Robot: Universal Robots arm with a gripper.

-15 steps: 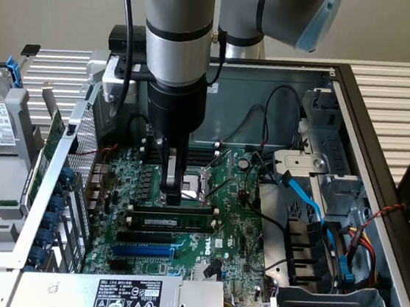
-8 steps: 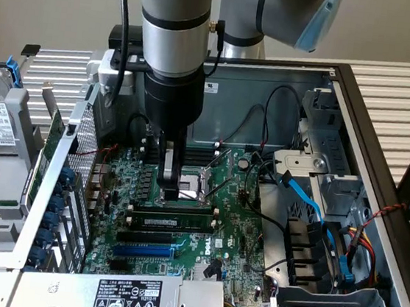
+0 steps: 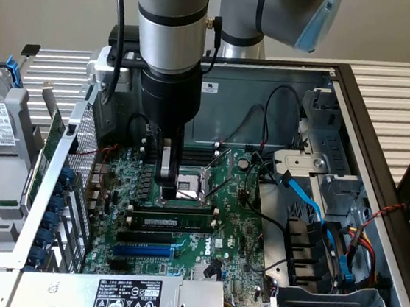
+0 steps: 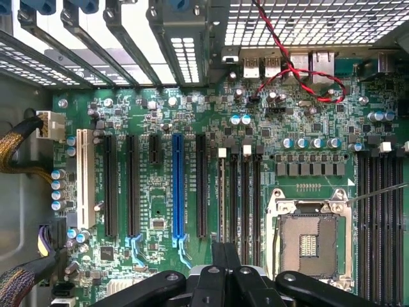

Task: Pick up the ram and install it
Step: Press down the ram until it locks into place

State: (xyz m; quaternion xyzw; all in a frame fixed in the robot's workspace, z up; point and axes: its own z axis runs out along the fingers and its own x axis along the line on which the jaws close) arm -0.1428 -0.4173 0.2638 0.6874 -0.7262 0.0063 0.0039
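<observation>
Though the ram (image 3: 171,222) is meant to be picked up, it is seen standing on its thin edge in one of the long slots on the board (image 3: 243,239). Its white label is turned to the exterior view's camera. Its long side is laid across the board, from the exterior view's left to the exterior view's right, in line with the black slots (image 3: 152,238) and the blue slot (image 3: 142,251) beside it. It looks to be set in its slot already, but how deep it is pushed in cannot be told.

The gripper (image 3: 168,191) is held straight down, just above the ram and a little to the far side of it, over the ram's half on the exterior view's left. The socket (image 3: 203,185) is found just beside the gripper, on the exterior view's right.

The gripper's two fingers (image 4: 219,256) are pressed together and nothing is seen held between them. In the wrist view they are pointed along the row of thin slots.

Whether the fingertips are touching the top of the ram cannot be told.
</observation>
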